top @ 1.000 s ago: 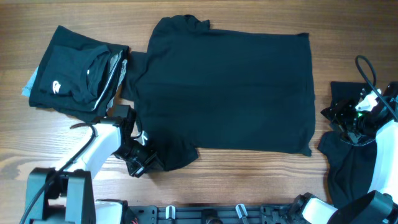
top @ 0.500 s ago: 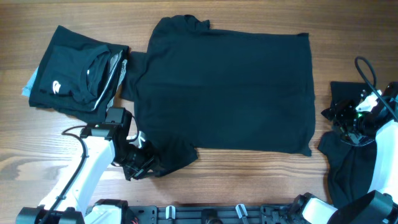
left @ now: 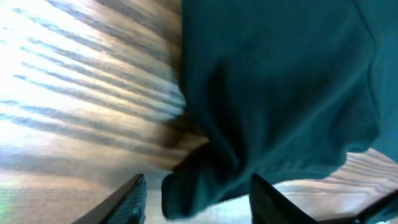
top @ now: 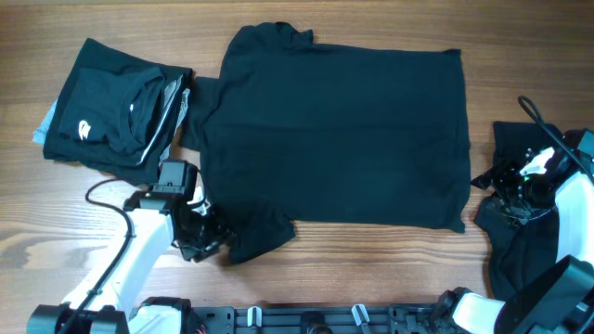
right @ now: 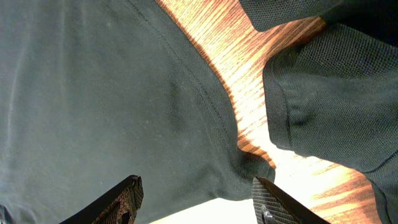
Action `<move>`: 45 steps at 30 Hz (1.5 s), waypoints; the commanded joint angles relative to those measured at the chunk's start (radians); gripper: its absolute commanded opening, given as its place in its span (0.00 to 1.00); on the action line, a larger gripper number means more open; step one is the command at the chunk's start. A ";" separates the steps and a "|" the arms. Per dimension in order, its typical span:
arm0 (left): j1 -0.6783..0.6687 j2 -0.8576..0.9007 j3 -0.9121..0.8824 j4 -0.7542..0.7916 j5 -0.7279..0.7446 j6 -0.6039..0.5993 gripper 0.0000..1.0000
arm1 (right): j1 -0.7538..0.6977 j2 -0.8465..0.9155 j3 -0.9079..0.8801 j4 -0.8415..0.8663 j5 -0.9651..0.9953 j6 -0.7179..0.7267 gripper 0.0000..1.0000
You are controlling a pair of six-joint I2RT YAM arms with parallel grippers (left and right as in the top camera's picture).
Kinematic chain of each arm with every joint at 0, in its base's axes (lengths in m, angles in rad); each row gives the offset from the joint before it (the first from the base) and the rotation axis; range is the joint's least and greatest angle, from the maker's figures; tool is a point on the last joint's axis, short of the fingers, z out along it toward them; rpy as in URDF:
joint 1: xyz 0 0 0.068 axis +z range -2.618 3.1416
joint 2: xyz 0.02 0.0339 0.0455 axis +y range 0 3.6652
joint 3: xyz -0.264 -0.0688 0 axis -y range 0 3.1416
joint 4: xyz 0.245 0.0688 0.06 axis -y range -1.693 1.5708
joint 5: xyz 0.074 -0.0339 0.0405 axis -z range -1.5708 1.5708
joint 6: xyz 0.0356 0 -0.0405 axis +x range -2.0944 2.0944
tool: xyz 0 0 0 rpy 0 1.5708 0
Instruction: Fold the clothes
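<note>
From overhead, a black shirt (top: 334, 130) lies spread flat across the middle of the wooden table (top: 278, 278). A folded pile (top: 111, 111) of dark clothes with a small white logo sits at the upper left. A loose garment (top: 515, 232) is bunched at the right edge. The left gripper (top: 212, 239) sits at the shirt's lower-left sleeve, and the right gripper (top: 490, 181) is just beside the shirt's lower-right corner.

In the left wrist view, the left gripper (left: 198, 182) has its jaws parted. A rumpled fold of the shirt's sleeve (left: 205, 174) lies between them, not pinched.

In the right wrist view, the right gripper (right: 196, 183) is also released, jaws apart over the shirt's hem corner (right: 242, 168), gripping nothing. The loose garment (right: 336, 93) fills the upper right, with a bare strip of table between it and the shirt.
</note>
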 commanded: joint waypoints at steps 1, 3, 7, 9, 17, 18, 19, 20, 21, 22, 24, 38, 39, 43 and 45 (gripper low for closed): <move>-0.008 0.008 -0.044 0.036 0.069 -0.033 0.45 | 0.005 0.010 -0.009 0.008 0.018 0.003 0.62; -0.010 0.008 -0.050 0.060 0.060 -0.055 0.45 | 0.005 0.010 -0.009 0.008 0.018 -0.002 0.62; -0.010 0.008 -0.050 0.130 0.058 -0.085 0.40 | 0.005 0.010 -0.009 0.014 0.018 -0.002 0.62; -0.009 0.009 -0.050 0.158 0.014 -0.120 0.42 | 0.005 0.010 -0.009 0.018 0.018 -0.002 0.62; -0.010 0.009 -0.050 0.207 -0.038 -0.159 0.20 | 0.005 0.010 -0.009 0.032 0.018 0.001 0.62; -0.010 0.009 -0.050 0.209 -0.036 -0.159 0.16 | 0.005 0.010 -0.009 0.033 0.018 0.001 0.62; -0.010 0.009 -0.050 0.209 -0.021 -0.159 0.14 | 0.005 0.010 -0.009 0.032 0.018 0.001 0.62; -0.010 0.009 -0.050 0.209 -0.005 -0.159 0.13 | 0.005 0.010 -0.009 0.032 0.019 0.000 0.62; -0.010 0.009 -0.050 0.209 0.011 -0.158 0.13 | 0.005 0.010 -0.009 0.031 0.022 0.001 0.62; -0.010 0.009 -0.050 0.209 0.024 -0.158 0.12 | 0.005 0.010 -0.009 0.029 0.022 0.001 0.62; -0.010 0.009 -0.050 0.208 0.043 -0.158 0.22 | 0.005 0.010 -0.009 0.026 0.021 0.002 0.62; -0.031 0.009 -0.117 0.253 0.047 -0.159 0.04 | 0.005 0.010 -0.009 0.042 0.023 0.008 0.62; -0.023 0.008 -0.114 0.253 0.051 -0.159 0.04 | 0.005 0.010 -0.009 0.039 0.025 0.008 0.62; 0.038 -0.004 -0.082 0.237 0.103 -0.154 0.04 | 0.005 0.031 -0.010 0.007 0.026 0.002 0.60; 0.071 -0.020 -0.062 0.215 0.104 -0.145 0.04 | 0.005 0.066 -0.011 -0.013 0.029 0.001 0.56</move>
